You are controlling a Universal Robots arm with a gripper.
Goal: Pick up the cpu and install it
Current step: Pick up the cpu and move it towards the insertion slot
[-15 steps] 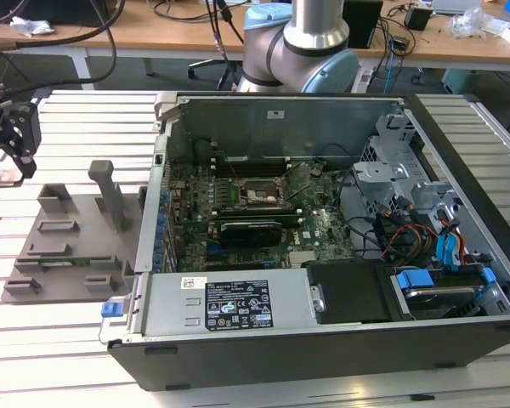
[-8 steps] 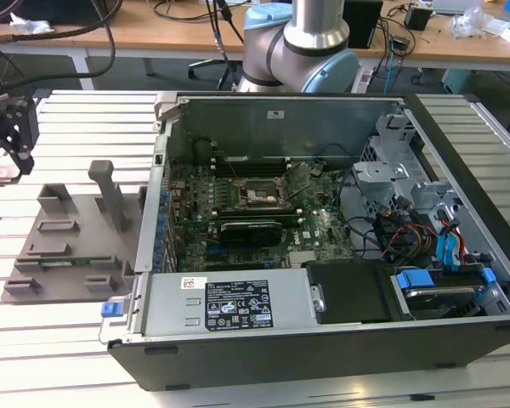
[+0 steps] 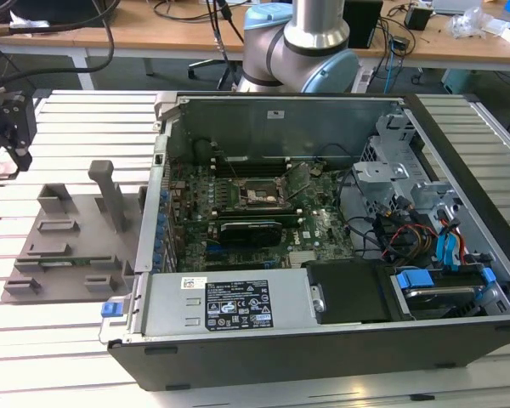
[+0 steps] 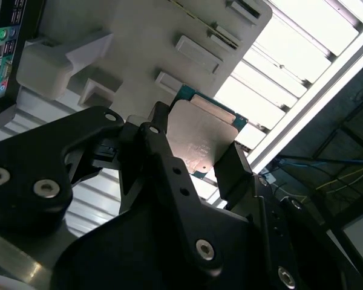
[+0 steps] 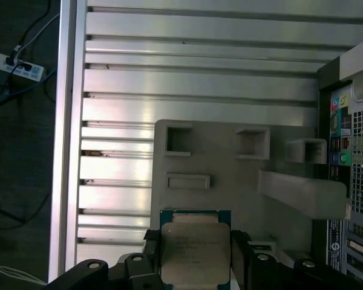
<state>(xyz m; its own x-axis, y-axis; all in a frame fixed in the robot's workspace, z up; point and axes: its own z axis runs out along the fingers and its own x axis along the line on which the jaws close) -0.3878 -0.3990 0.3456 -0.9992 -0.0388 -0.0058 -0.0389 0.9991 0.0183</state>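
Clenched on cpu point(image 5: 193, 251) edges by gripper point(image 5: 195, 258), keeping it flat for seating. Hovering by grey holder tray point(image 5: 230, 184), outside the case point(image 3: 340, 357).

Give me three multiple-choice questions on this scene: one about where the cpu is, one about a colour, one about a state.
1. Where is the cpu?
A. seated in the motherboard socket
B. clamped in the gripper
C. lying flat on the table slats

2. What colour is the holder tray?
A. grey
B. red
C. yellow

3. In what state is the computer case?
A. closed, with its side panel on
B. standing upright on its feet
C. lying on its side and open

Answers:
1 B: both wrist views show it gripped at two opposite edges.
2 A: it shows plain grey in the exterior view.
3 C: the exterior view looks straight in at the motherboard.
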